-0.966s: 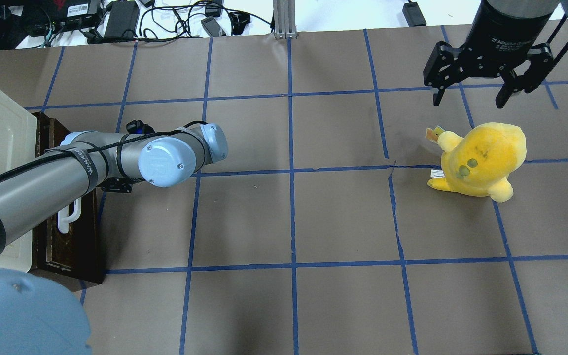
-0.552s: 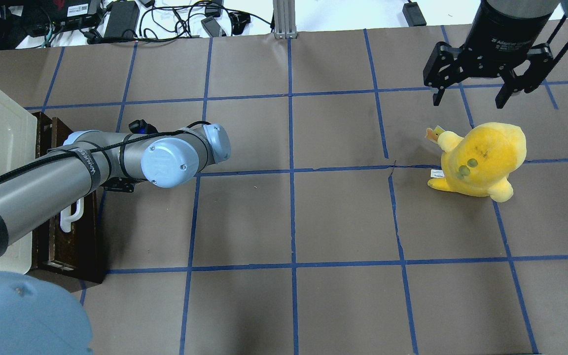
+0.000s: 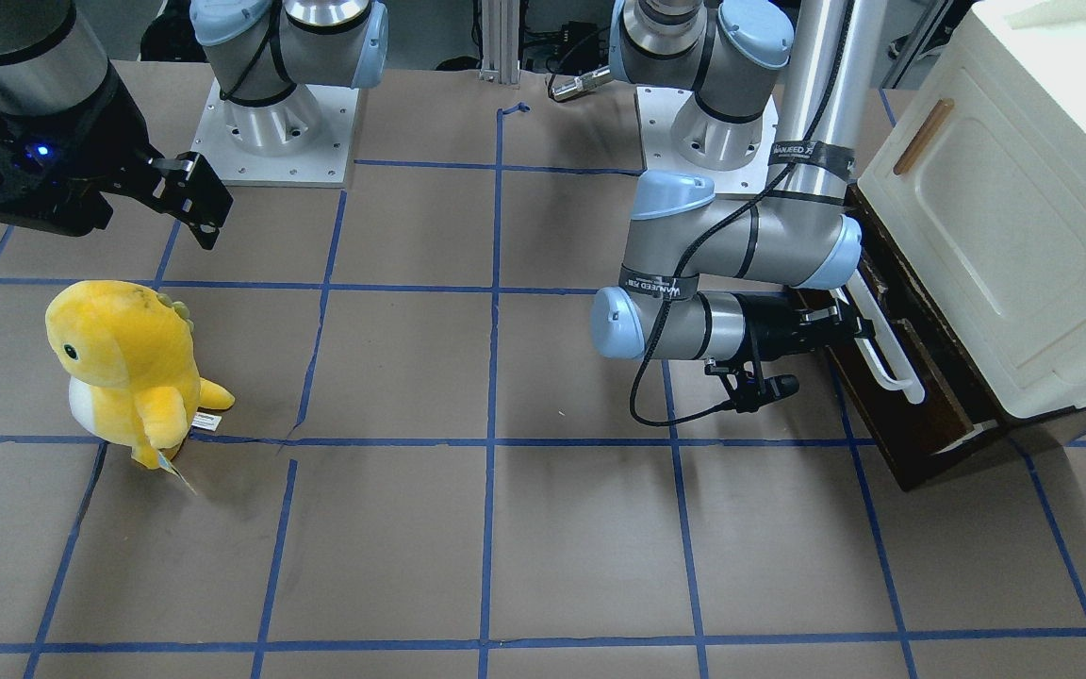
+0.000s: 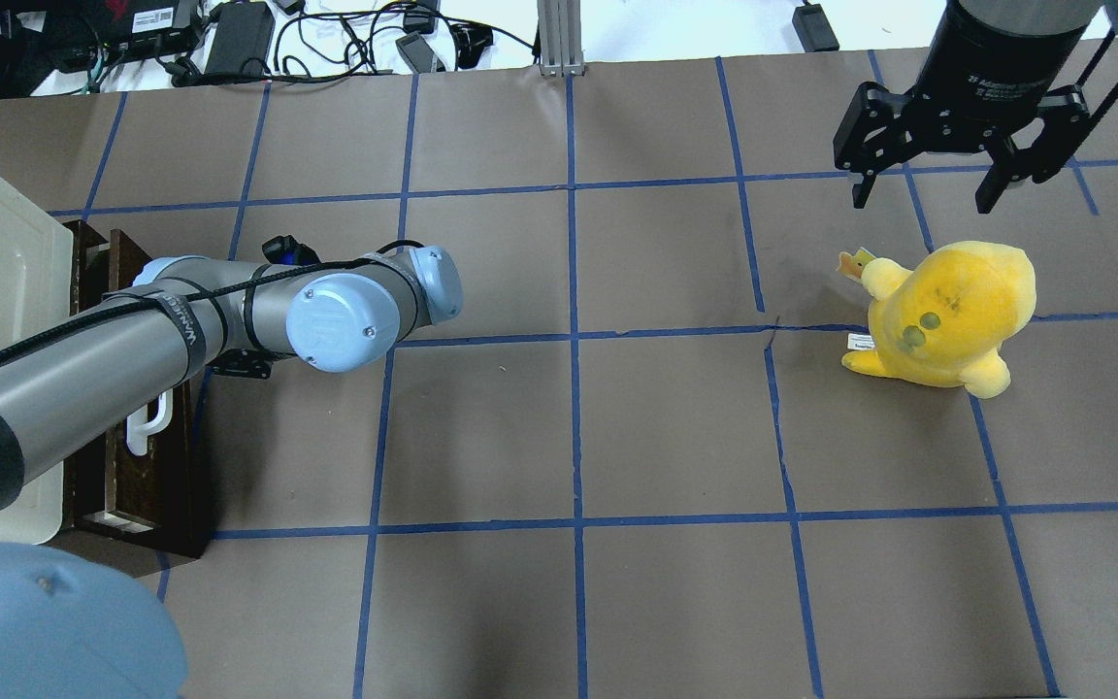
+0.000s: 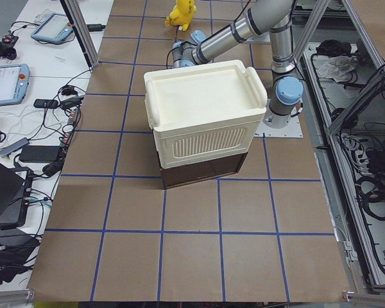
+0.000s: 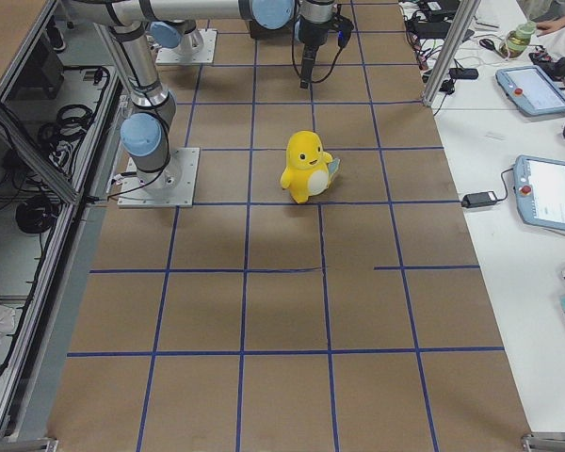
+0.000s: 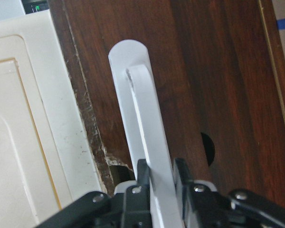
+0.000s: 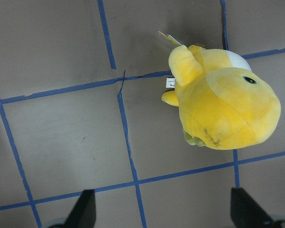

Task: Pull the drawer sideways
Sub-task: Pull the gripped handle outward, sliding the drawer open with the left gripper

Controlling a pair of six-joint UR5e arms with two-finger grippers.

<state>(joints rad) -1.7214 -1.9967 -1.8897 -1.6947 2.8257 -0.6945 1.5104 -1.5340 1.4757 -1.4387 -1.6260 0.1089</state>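
Observation:
The drawer [image 3: 911, 429] has a dark brown front and a long white bar handle [image 3: 885, 363]. It sits at the bottom of the cream-white cabinet [image 3: 1005, 207] and stands a little way out. My left gripper [image 7: 160, 175] is shut on the handle [image 7: 142, 114], a finger on each side of the bar against the brown front [image 7: 209, 71]. In the overhead view the left arm hides the gripper; the drawer [image 4: 147, 481] and the handle's end [image 4: 144, 427] show. My right gripper [image 4: 920, 199] is open and empty, hovering above the table at the far right.
A yellow plush toy [image 4: 947, 311] stands on the table below the right gripper, and shows in the right wrist view [image 8: 223, 109]. The brown paper table [image 4: 578, 437] carries a blue tape grid. Cables and power bricks [image 4: 239, 39] lie beyond its far edge.
My left arm has moved slightly away from the cabinet with the handle in its grip. The drawer has slid out a little with it. The right arm and the plush have not moved.

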